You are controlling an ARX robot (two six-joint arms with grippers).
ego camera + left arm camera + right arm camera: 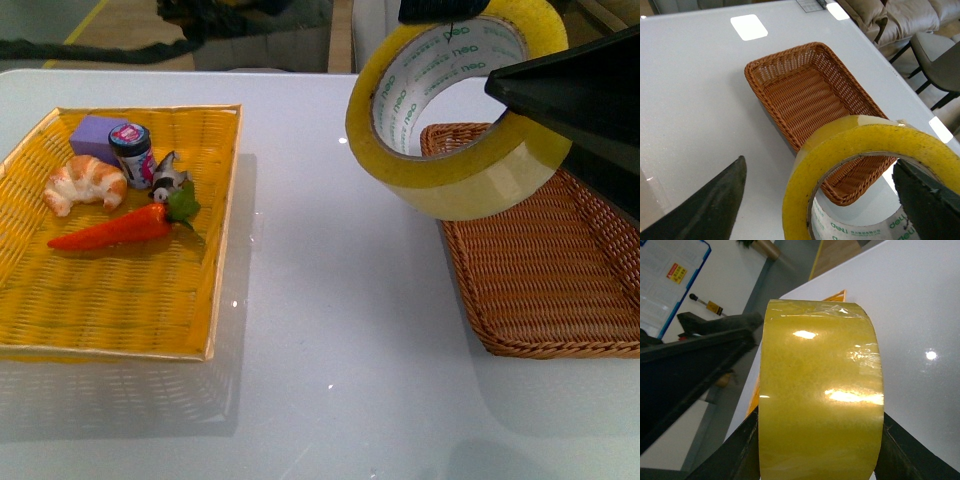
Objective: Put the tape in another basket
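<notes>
The tape (460, 190), a wide yellowish roll with a white core printed in green, hangs in the air over the brown basket's (560, 345) far left corner. My right gripper (515, 100) is shut on it, a black finger pressed on each flat side (820, 416). The tape (820, 365) fills the right wrist view. In the left wrist view the tape (865, 131) sits between my left gripper's (820, 162) spread fingers, which stand open and apart from the roll. Beyond it lies the brown basket (780, 56), with nothing inside.
A bright yellow woven basket (222, 250) on the left holds a croissant (85, 182), a carrot (115, 230), a small jar (132, 152) and a purple block (95, 132). White tabletop (330, 300) runs between the two baskets. Chairs stand past the table's far edge (935, 60).
</notes>
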